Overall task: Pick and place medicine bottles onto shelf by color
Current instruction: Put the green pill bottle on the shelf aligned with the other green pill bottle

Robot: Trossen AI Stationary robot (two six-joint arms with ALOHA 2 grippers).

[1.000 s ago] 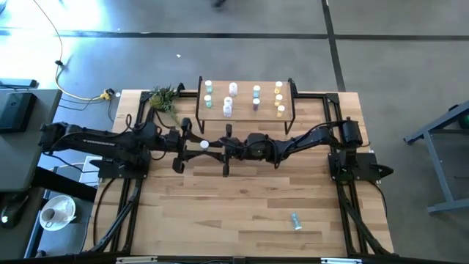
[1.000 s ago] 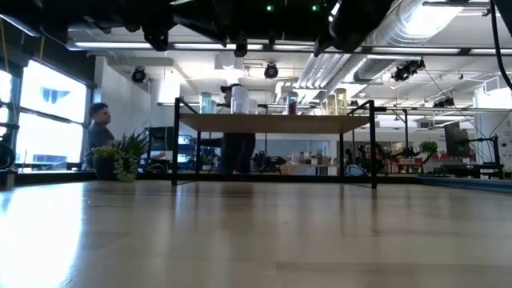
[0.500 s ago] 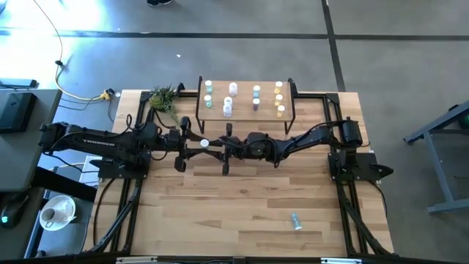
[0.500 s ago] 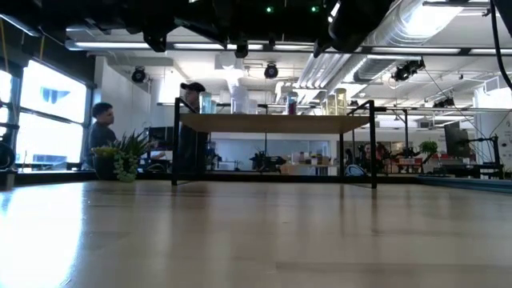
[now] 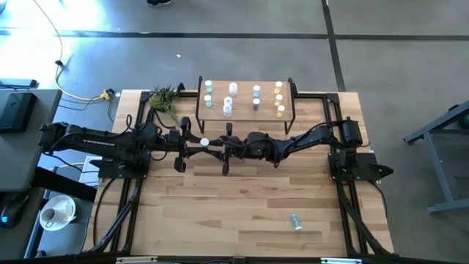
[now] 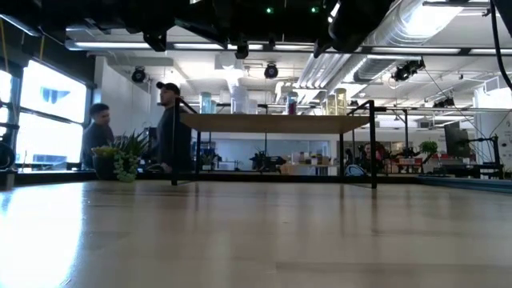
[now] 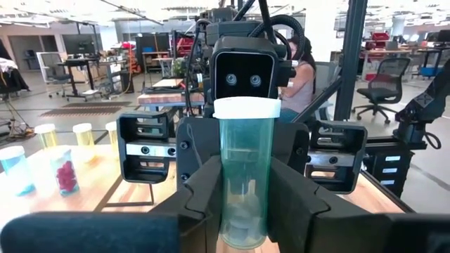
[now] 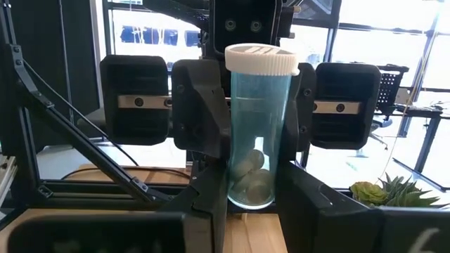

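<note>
Teal bottle [image 7: 245, 176], white cap, pills inside, upright, clenched by both left gripper [image 7: 246, 204] & right gripper [image 8: 247, 197]. Shelf [image 5: 245, 111] at 12 o'clock holds other bottles.

My two jaws meet in front of the shelf [image 5: 246, 103], over the tabletop [image 5: 249, 198], my left gripper [image 5: 212, 146] coming from the shelf's left and my right gripper [image 5: 215, 146] from its right. One bottle [image 7: 243, 176] stands upright between them. Other bottles [image 5: 256, 95] stand in columns on the shelf. A plant [image 5: 164, 98] sits just left of the shelf. A lone bottle [image 5: 295, 221] lies well in front of the shelf, toward its right.
</note>
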